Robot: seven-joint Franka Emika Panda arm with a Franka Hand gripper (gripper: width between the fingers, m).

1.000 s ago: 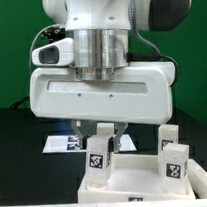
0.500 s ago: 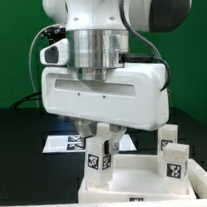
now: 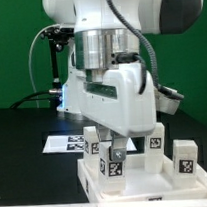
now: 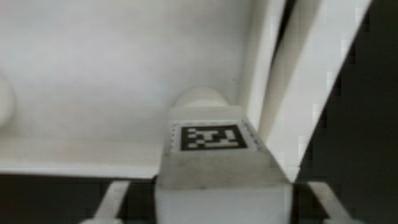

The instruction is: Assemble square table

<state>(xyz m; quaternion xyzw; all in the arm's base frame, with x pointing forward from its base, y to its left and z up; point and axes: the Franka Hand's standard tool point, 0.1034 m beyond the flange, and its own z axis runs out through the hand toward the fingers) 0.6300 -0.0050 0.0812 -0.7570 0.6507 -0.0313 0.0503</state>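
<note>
I see the fingers [image 3: 115, 152] pinching a tagged white leg [image 3: 114, 167], standing upright on the square tabletop [image 3: 147, 178] on the desk [image 3: 24, 147]. Just beside the fingers stand three more legs [image 3: 155, 148], and behind them lies the marker board [image 3: 64, 144].

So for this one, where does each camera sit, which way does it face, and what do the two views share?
Exterior view: off the arm, low and close, facing the white arm, its wrist and fingers over the tabletop, with upright legs and the marker board.
Wrist view: on the wrist, looking along the fingers at a tagged leg between them, the tabletop behind.
Shared: the gripped leg and the tabletop.
</note>
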